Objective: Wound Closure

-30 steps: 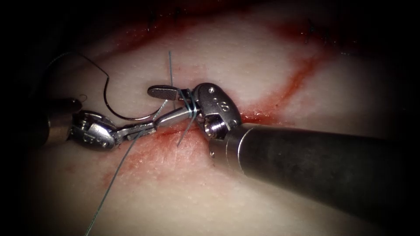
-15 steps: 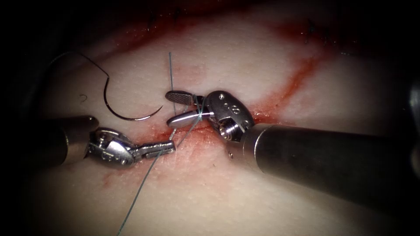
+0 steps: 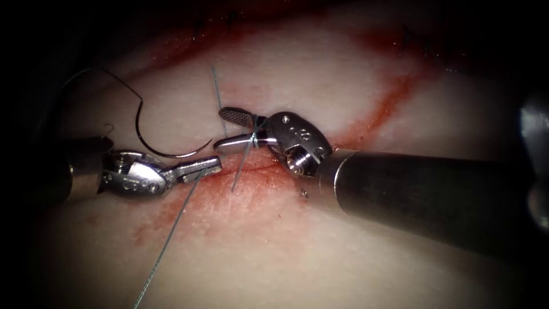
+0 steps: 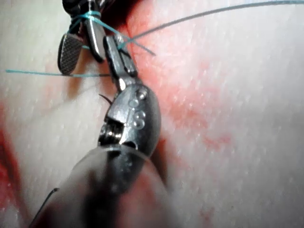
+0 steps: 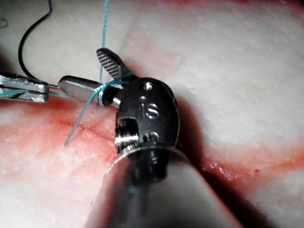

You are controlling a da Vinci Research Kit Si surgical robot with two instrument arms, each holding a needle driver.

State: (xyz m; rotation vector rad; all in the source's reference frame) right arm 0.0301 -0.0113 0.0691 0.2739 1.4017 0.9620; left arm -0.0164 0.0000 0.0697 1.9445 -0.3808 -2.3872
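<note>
1. My right needle driver has its jaws apart, and turns of blue thread are wound round their base. Nothing is clamped between them.
2. My left needle driver has its jaws closed on the thread, just left of my right tool's tips; a strand slants away from it over the tissue.
3. The curved needle lies free on the tissue, left of the cut. Neither tool holds it.
4. The right wrist view shows the wrap most plainly, circling both jaws.
5. The left wrist view shows my left jaws pinching the strand, with my right tool's ridged jaw face beside them.
6. Red fluid stains the tissue along the cut.
</note>
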